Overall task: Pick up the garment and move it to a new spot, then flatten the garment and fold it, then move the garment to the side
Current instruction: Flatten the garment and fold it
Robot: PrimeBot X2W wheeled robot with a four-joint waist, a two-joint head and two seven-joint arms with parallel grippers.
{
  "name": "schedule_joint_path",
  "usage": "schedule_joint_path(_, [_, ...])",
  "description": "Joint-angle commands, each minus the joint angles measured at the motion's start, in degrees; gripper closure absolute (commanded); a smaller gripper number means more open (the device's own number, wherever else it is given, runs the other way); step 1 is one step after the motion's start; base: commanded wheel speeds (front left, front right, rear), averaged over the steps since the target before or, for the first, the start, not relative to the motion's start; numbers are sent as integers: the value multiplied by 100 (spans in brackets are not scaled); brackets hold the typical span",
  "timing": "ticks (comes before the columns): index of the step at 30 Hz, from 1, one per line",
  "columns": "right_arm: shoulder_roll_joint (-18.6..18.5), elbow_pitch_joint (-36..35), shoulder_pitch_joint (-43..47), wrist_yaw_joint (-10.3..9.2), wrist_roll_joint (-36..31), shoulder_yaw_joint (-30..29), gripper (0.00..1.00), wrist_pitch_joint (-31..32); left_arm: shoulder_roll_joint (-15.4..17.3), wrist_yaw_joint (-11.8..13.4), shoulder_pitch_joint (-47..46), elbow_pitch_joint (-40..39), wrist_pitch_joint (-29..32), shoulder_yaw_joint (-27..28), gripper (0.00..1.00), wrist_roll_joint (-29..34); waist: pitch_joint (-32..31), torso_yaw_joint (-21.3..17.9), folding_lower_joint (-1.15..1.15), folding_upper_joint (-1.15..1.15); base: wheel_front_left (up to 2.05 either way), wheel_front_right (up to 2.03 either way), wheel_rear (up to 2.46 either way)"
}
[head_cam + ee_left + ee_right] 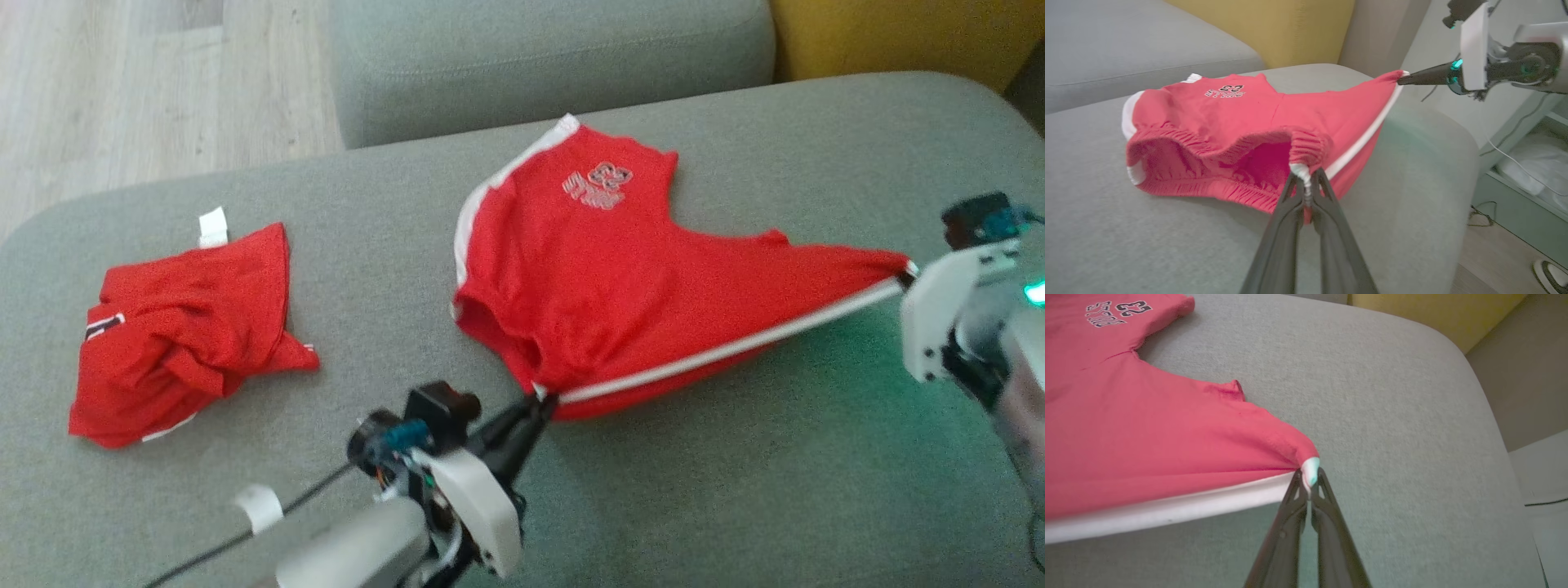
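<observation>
I see a wide grey fabric sofa seat (735, 490) in front of me, with pale wooden floor (122, 82) beyond it at the far left and a yellow cushion (898, 33) at the far right.

The red jersey shorts (604, 278) sit right of the seat's middle. Their far part rests on the fabric, and the near edge is pulled taut between my two claws. A white side stripe (735, 347) runs straight along that stretched edge. A small grey-and-white printed number (598, 184) shows on the far leg.

A second red garment (180, 335) lies crumpled on the left of the seat, well apart from the shorts, with a white label poking out at its far edge.

My left claw (539, 402) is closed on the gathered elastic waistband at the near corner. My right claw (906, 278) is closed on the hem corner at the stripe's right end, where the cloth bunches to a point between the dark fingers (1327, 522).
</observation>
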Motion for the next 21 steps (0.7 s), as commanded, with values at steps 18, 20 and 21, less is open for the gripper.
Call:
schedule_joint_path(18, [-568, -2968, 584, -39, -467, -1781, 100, 424, 649, 747, -732, -838, 90, 682, 100, 88, 659, 473, 1, 0, 0, 0, 0])
schedule_joint_path(20, [-383, -3083, 434, -39, -744, -1933, 100, 387, 630, 741, -913, -722, 125, 732, 100, 106, 819, 572, 1, 0, 0, 0, 0])
schedule_joint_path(21, [-287, -3117, 343, -39, -887, -1986, 100, 358, 624, 739, -1013, -650, 147, 737, 100, 141, 907, 623, 1, 0, 0, 0, 0])
